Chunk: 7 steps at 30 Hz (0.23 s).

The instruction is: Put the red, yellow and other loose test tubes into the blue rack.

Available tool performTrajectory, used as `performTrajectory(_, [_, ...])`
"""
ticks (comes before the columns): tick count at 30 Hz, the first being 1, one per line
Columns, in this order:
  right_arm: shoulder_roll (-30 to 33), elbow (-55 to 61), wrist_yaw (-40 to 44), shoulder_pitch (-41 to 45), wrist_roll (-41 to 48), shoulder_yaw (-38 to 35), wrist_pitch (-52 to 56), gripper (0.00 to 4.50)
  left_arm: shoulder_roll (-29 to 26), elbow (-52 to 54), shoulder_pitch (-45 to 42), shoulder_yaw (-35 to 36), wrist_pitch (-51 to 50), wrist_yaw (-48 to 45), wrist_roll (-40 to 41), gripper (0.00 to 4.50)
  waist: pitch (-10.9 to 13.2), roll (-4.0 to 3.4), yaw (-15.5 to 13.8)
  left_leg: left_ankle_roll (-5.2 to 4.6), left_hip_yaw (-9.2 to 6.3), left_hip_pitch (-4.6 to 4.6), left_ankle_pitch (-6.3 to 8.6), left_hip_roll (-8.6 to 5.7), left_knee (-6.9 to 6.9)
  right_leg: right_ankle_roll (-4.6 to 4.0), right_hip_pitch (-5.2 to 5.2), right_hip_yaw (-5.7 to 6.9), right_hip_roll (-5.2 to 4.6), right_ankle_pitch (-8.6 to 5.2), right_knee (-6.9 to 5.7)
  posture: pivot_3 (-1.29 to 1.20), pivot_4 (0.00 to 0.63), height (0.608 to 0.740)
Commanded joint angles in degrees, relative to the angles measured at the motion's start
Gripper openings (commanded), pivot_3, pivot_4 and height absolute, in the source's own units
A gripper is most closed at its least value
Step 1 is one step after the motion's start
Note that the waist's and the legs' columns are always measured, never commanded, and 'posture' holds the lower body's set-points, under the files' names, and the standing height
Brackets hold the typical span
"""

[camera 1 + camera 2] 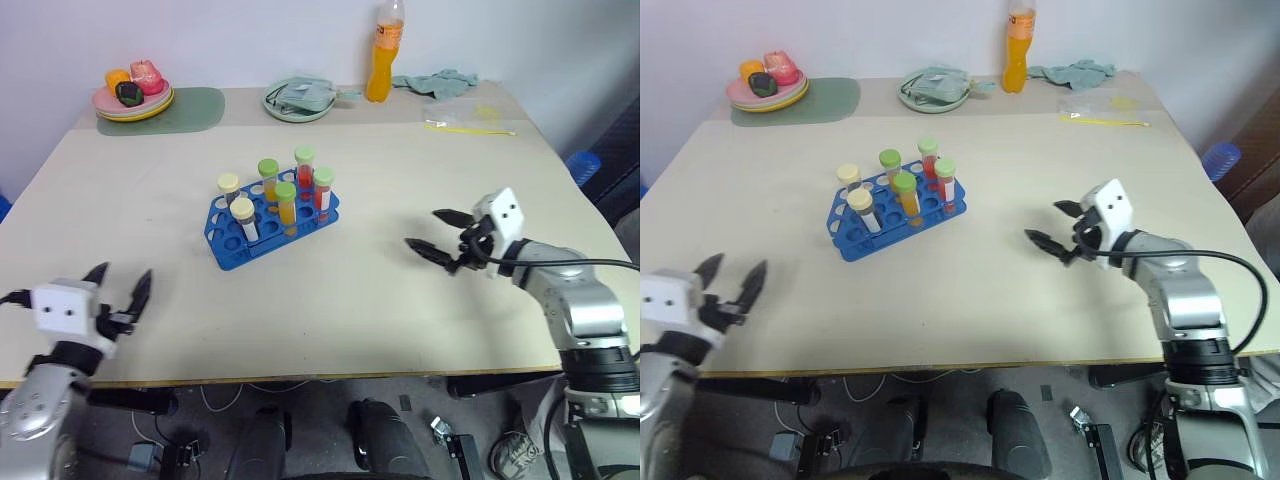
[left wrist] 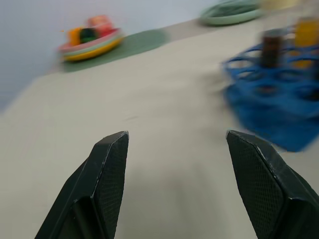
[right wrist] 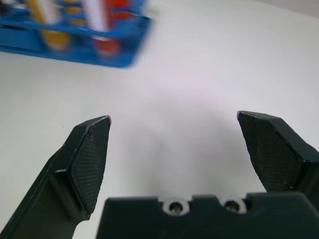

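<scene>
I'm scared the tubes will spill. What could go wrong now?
The tubes stand tall and crowded at one end of the rack; a bump could tip it. Both grippers, left and right, hang open and empty above the table, so a swinging arm might knock the rack. I see no loose tubes left.

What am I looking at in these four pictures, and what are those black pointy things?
It is a two-armed robot at a table. Two pictures come from cameras on its head, looking down; the other two sit on its wrists, looking along the black fingers. Those form the left gripper and right gripper, both open and holding nothing. On the table stands a blue rack with six capped test tubes upright in it. At the far edge are a plate of toy food, a green mat, a green plate, an orange bottle and a cloth.
</scene>
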<state>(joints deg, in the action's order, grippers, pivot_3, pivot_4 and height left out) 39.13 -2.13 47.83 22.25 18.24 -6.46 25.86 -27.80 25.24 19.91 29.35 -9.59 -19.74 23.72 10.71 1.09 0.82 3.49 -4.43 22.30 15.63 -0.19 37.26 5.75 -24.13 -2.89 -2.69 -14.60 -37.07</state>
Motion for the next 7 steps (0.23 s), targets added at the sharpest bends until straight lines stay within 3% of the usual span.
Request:
performTrajectory(1, [1.01,-1.05,1.37,0.29,-0.82,-0.15,-3.01,4.5,-0.99,1.08,0.14,1.77,-1.21,-1.24,1.08,3.19,0.0,0.0,0.14,0.0,0.0,0.0,0.0,0.01,0.0,0.0,0.0,0.0,0.01,0.0,0.0,0.0,0.15,0.74])
performTrajectory(7, [0.09,-2.14,1.34,1.19,-2.24,1.59,-4.95,4.5,0.46,1.73,0.1,0.56,-2.53,-0.36,-0.39,3.19,0.0,-0.01,0.31,0.0,0.0,-0.02,0.0,0.03,-0.02,0.0,0.0,-0.01,0.03,0.01,-0.02,0.0,0.15,0.74])
